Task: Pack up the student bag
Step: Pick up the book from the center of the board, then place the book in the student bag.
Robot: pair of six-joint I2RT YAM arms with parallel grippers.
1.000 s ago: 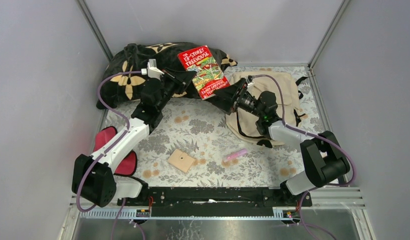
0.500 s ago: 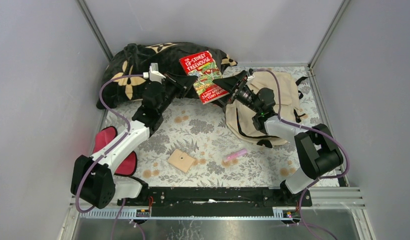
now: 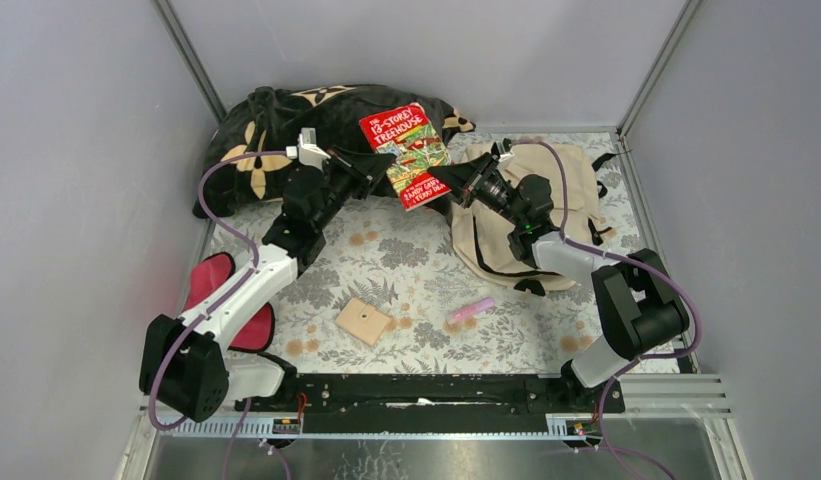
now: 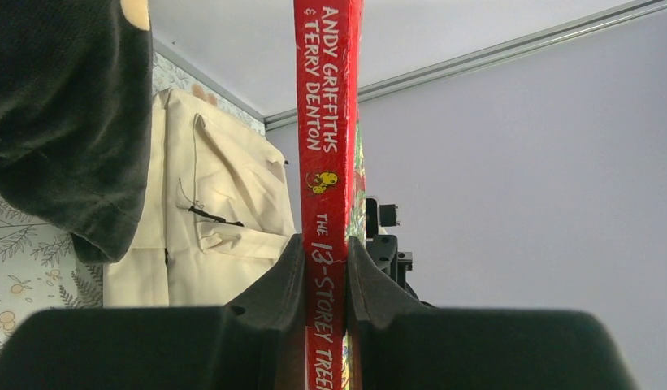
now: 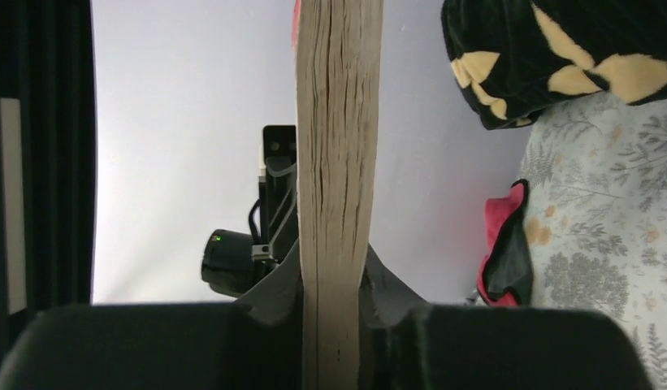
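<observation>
A red paperback book (image 3: 414, 155), "The 13-Storey Treehouse", hangs in the air between both arms at the back of the table. My left gripper (image 3: 382, 162) is shut on its spine; in the left wrist view the red spine (image 4: 326, 162) runs up from between the pads of that gripper (image 4: 326, 262). My right gripper (image 3: 449, 182) is shut on the opposite page edge, and the right wrist view has the cream pages (image 5: 336, 162) pinched in this gripper (image 5: 334, 286). The beige student bag (image 3: 578, 178) lies flat under the right arm, also visible as the beige bag (image 4: 208, 203).
A black flower-patterned pillow (image 3: 271, 130) lies at the back left, behind the book. A red-and-black pouch (image 3: 229, 300) lies by the left arm's base. A square wooden block (image 3: 364, 321) and a small pink object (image 3: 470, 309) rest on the floral cloth near the front.
The right gripper moved toward the back and closed on the book's page edge; it was open before. The left gripper kept its hold on the spine, and the book shifted slightly.
</observation>
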